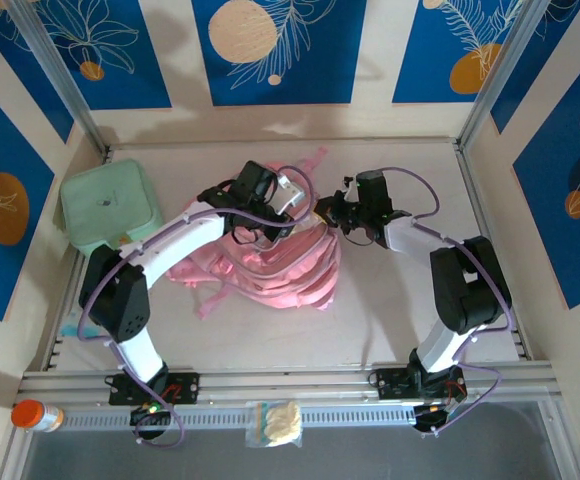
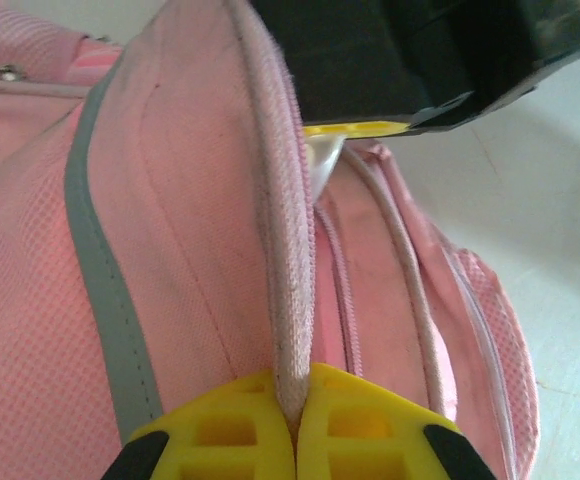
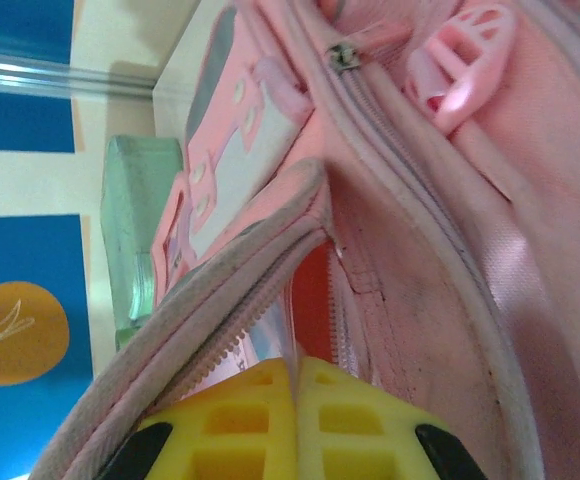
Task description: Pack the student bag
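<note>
While the student bag (image 1: 290, 272) lies unzipped | left claw (image 2: 295, 410) pinches its rim | right claw (image 3: 295, 375) pinches clear plastic | something red (image 3: 310, 290) inside

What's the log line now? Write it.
left gripper: shut on student bag rim | right gripper: shut on clear plastic

A mint-green square lidded plastic case (image 1: 110, 208) lies flat at the far left of the pale table (image 1: 410, 320), near the wall. On the near rail sit an orange-capped small bottle (image 1: 36, 415), lying on its side, and a clear packet of pale yellowish contents (image 1: 275, 424), well apart.
</note>
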You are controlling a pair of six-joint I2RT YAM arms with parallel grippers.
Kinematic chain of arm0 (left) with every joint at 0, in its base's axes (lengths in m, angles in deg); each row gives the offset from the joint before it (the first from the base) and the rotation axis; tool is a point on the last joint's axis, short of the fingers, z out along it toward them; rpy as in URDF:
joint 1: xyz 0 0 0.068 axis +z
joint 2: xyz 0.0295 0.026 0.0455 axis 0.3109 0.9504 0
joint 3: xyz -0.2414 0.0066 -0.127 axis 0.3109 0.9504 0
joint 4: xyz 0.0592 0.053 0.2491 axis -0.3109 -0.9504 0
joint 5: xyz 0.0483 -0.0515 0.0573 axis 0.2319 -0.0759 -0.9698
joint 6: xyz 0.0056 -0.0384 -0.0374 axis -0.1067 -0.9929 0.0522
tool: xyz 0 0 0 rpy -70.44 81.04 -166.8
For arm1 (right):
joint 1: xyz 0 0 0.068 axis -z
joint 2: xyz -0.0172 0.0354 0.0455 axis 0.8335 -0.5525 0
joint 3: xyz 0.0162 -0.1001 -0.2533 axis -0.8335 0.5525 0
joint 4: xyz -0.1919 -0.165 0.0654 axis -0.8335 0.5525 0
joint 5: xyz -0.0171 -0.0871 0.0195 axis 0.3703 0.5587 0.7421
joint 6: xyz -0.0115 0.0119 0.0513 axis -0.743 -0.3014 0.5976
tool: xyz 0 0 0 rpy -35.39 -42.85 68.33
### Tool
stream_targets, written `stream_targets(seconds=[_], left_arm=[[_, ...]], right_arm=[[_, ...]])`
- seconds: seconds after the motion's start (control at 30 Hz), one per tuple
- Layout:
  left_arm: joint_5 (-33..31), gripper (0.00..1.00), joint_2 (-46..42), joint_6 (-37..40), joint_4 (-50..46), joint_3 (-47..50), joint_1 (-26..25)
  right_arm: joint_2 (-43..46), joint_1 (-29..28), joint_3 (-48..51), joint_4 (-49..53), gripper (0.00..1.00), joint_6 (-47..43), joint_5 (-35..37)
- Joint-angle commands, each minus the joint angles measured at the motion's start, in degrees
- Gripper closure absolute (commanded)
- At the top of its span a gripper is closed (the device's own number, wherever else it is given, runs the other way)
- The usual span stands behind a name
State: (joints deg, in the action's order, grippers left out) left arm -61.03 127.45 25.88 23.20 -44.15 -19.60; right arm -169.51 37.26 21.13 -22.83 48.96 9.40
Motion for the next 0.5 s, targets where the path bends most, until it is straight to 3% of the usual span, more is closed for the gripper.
stream_targets(seconds=[0.0,0.1,0.2,0.33,0.47], left_arm=[[15.8,1.0,-1.7,3.5,13.5,-1.8,-2.5],[15.3,1.0,-2.7,6.1,10.7,0.8,-2.5],[15.5,1.0,-3.5,7.3,10.2,2.3,-2.5],[14.6,1.0,-3.9,7.0,12.9,5.0,-2.5],[14.3,1.0,-2.4,7.5,11.7,4.2,-2.5]], right_arm=[[0.0,-4.9,-0.3,-2.4,1.0,4.0,-7.7],[1.7,-4.7,0.4,-9.3,1.0,10.0,-11.8],[3.0,-7.6,-1.3,-5.0,1.0,12.9,-7.6],[-1.4,-11.0,-4.3,3.5,1.0,7.1,2.1],[-3.4,-10.5,0.3,-5.0,1.0,10.5,0.2]])
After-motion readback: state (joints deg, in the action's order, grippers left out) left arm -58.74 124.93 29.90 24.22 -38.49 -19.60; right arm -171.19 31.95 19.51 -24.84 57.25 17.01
